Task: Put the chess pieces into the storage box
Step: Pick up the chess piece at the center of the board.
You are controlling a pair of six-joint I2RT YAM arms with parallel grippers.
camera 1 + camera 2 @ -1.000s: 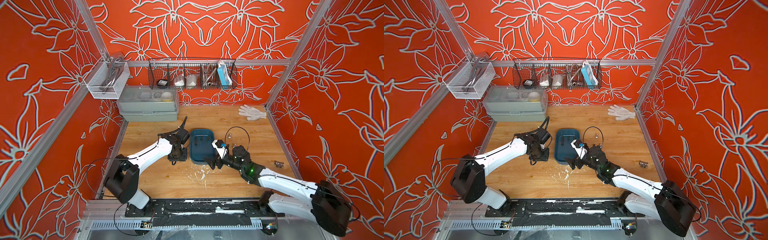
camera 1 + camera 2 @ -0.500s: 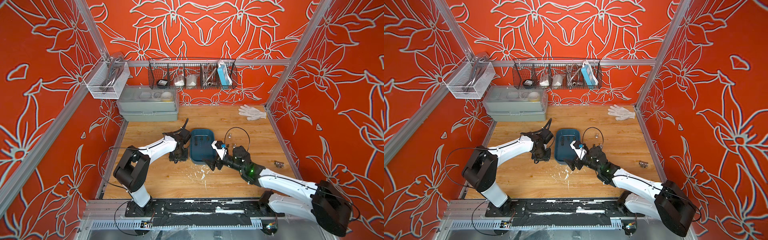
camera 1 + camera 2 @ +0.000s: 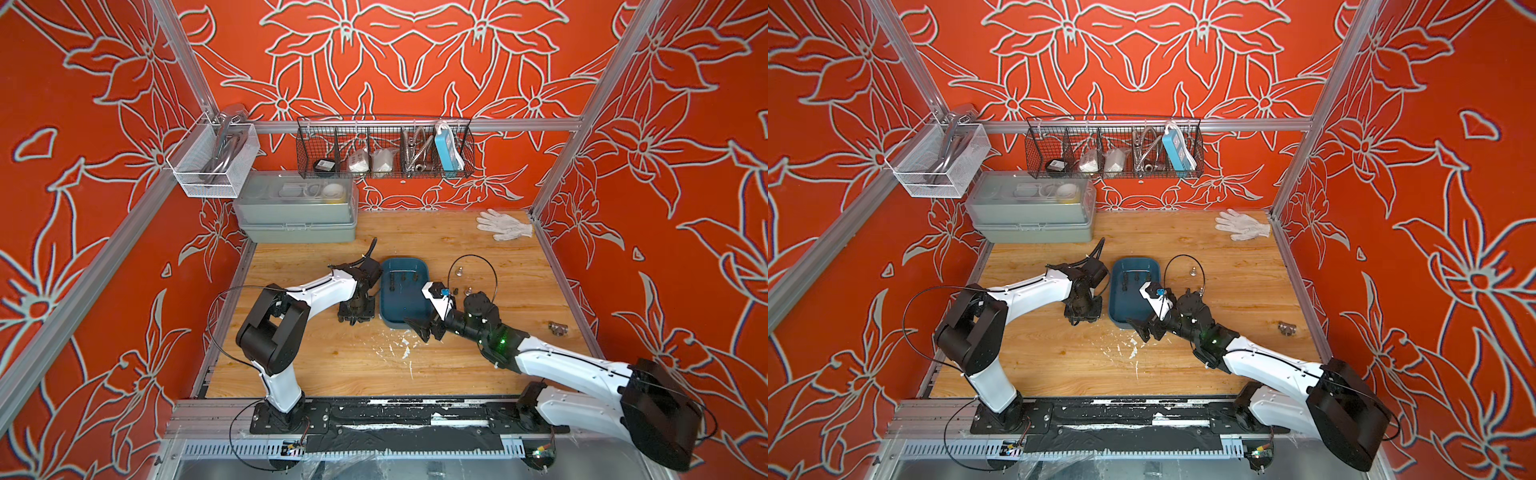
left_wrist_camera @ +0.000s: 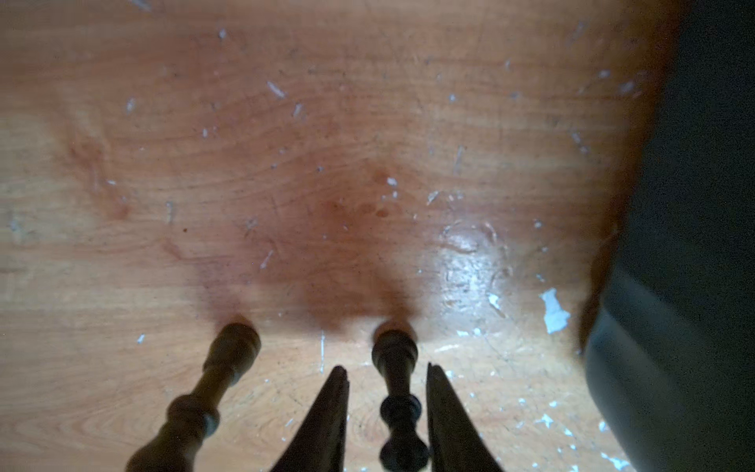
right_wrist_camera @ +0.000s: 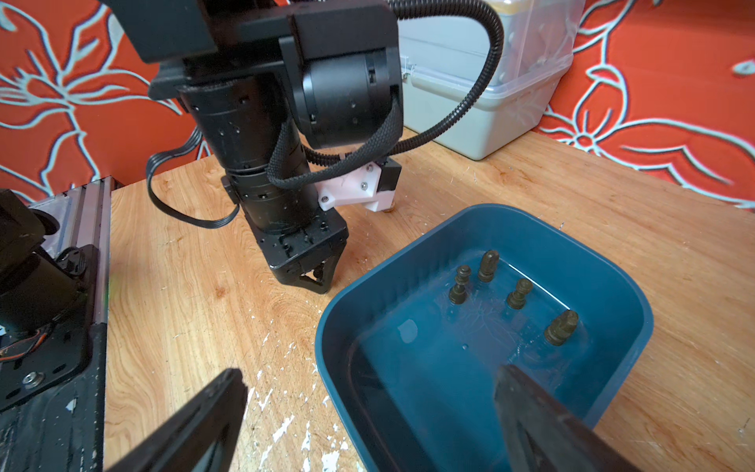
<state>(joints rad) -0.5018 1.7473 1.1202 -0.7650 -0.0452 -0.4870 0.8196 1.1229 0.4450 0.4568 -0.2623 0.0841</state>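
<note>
Pick-up step: near the middle of the worktop [image 4: 245, 122], the left gripper [image 4: 386, 367] brackets a dark chess piece [image 4: 395, 355] beside the storage box [image 4: 653, 388], jaws narrow, not yet pinching. Next: squeeze, then lift it over the wall. Right gripper [image 5: 369, 370] gapes wide.

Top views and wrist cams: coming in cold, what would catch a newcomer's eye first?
The teal storage box sits at the centre of the scene, with several dark chess pieces standing inside. Right beside it, the left tool straddles a dark piece standing on the table, jaws narrowly apart. The right tool gapes wide across the box's near wall.
</note>
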